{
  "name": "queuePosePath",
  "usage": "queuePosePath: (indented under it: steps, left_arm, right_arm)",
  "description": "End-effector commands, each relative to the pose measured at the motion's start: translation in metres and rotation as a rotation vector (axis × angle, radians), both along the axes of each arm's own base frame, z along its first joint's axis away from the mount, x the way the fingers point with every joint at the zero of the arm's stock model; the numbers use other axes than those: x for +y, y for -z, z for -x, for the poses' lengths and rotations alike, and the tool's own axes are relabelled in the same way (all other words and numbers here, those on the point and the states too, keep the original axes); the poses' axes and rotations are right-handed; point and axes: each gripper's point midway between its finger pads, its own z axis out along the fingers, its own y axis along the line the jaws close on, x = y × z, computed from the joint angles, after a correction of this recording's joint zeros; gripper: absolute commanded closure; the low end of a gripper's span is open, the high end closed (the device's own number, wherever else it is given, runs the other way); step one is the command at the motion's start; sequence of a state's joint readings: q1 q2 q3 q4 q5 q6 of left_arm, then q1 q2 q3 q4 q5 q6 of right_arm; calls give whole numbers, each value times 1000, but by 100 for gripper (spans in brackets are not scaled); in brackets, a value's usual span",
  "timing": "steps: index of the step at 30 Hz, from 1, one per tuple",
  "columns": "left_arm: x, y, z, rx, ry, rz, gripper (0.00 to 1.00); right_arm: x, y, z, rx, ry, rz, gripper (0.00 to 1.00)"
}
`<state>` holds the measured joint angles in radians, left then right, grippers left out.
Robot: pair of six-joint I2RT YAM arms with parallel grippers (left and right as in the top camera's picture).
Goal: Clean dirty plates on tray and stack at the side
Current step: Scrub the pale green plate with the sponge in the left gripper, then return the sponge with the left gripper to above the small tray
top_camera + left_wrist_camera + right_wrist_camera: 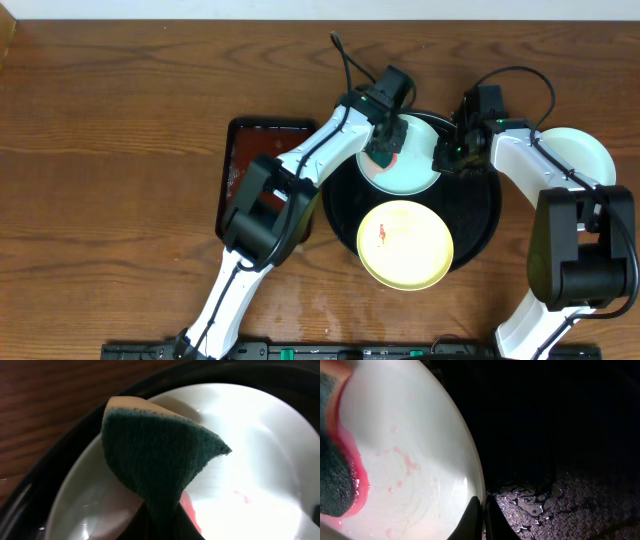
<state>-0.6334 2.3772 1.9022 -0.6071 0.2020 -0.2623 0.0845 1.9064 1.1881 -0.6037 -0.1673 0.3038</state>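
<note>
On the black round tray [480, 215] lie a pale yellow plate [405, 245] with a red smear at the front and a mint-blue plate [415, 165] at the back. My left gripper [385, 145] is shut on a green sponge [155, 460] pressed on the mint-blue plate [250, 435], with red smear beside it. My right gripper [482, 510] is shut on that plate's right rim [470, 460]; pink smears show on the plate. Another mint-blue plate [580, 155] lies on the table to the right of the tray.
A brown rectangular tray with a black rim [250, 170] sits left of the round tray. The tray's black surface [570, 485] is wet with droplets. Cables run above both arms at the back.
</note>
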Motion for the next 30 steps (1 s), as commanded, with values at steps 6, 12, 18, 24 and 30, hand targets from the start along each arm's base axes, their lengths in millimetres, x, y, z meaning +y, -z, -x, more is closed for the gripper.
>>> queuePosePath:
  steps: [6, 12, 18, 24, 30]
  left_arm:
    - [-39, 53, 98, 428, 162, 205, 92]
    - [-61, 6, 89, 476, 218, 423, 92]
    - [-49, -77, 30, 289, 201, 535, 92]
    - [27, -155, -33, 11, -9, 435, 92]
    - [144, -193, -35, -59, -278, 190, 92]
  right_arm:
    - [1, 2, 5, 9, -9, 8, 99]
    - [1, 2, 5, 9, -9, 8, 99]
    - [1, 2, 5, 9, -11, 8, 99]
    - [1, 3, 6, 13, -18, 10, 96]
    - [1, 3, 6, 14, -18, 10, 86]
